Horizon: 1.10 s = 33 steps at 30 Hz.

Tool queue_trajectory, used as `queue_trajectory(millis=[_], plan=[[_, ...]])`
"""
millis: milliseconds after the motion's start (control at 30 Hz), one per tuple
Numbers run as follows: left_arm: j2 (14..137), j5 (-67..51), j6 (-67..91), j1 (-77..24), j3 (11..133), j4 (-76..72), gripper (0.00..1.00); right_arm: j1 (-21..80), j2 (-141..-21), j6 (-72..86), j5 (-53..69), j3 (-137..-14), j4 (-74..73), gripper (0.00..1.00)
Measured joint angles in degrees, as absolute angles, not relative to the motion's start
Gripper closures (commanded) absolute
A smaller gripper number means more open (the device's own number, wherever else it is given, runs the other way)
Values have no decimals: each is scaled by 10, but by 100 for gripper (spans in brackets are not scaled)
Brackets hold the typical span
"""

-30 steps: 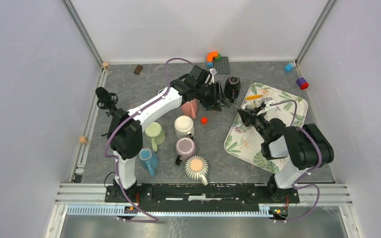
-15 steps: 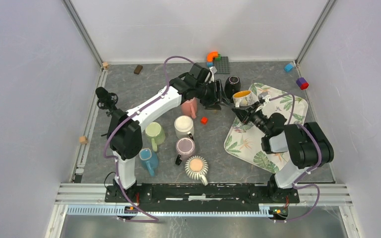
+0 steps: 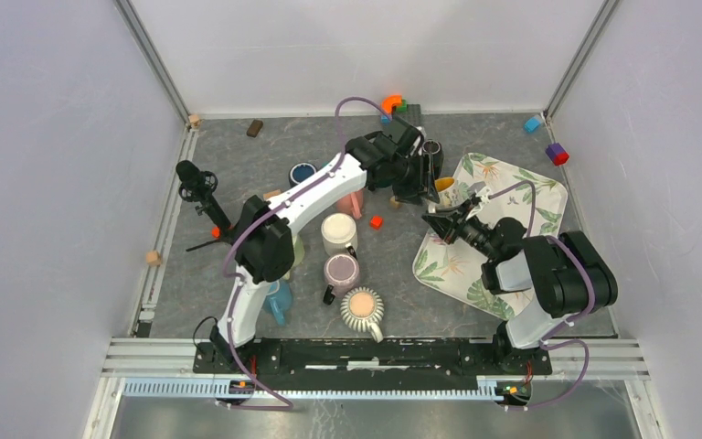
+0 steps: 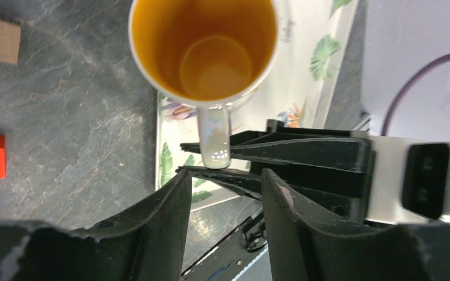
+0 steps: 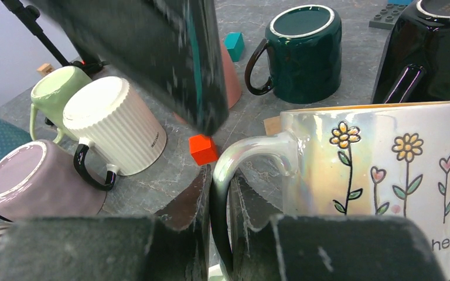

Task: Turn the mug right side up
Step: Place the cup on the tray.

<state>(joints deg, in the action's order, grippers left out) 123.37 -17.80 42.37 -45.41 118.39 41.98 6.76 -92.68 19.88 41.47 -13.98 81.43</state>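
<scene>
The mug (image 3: pixel 445 190) is iridescent white with painted flowers and an orange inside. It is held upright, mouth up, over the left edge of the leaf-patterned tray (image 3: pixel 512 183). My right gripper (image 3: pixel 438 219) is shut on its handle (image 5: pixel 234 158), with the fingers (image 5: pixel 193 199) clamped on either side. In the left wrist view the mug (image 4: pixel 204 50) is seen straight down its mouth. My left gripper (image 4: pixel 225 181) is open and empty, just above the mug on its handle side, and it also shows in the top view (image 3: pixel 418 183).
To the left on the grey table are a dark green mug (image 5: pixel 302 52), a black mug (image 5: pixel 433 52), a white ribbed mug (image 5: pixel 114 123), a mauve mug (image 5: pixel 29 181), a light green mug (image 5: pixel 55 91) and a red block (image 5: pixel 203 149). A striped mug (image 3: pixel 362 309) sits nearer the front.
The mug has gone from tilted to upright in my right gripper, shifted slightly left. My left arm has moved slightly right, and its gripper is now over the mug.
</scene>
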Motion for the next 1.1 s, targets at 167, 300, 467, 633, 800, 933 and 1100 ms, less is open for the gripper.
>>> queue_trajectory(millis=[167,300,467,633,800,933,1100], plan=[[1257,-163,421,-467,1186,449,47,69,-927,191,416,-140,814,100],[1283,-160,421,-469,1211,465,49,70,-927,186,415,-139,813,100],[1303,-150,417,-469,1245,472,49,71,-927,185,415,-139,813,100],[1326,-149,417,-469,1270,476,51,74,-927,181,415,-139,813,100],[1339,-150,418,-469,1279,475,60,74,-927,181,416,-138,813,100],[1340,-152,418,-469,1281,471,76,75,-927,178,415,-137,813,100],[1343,-152,418,-470,1285,469,97,76,-927,177,411,-136,814,78]])
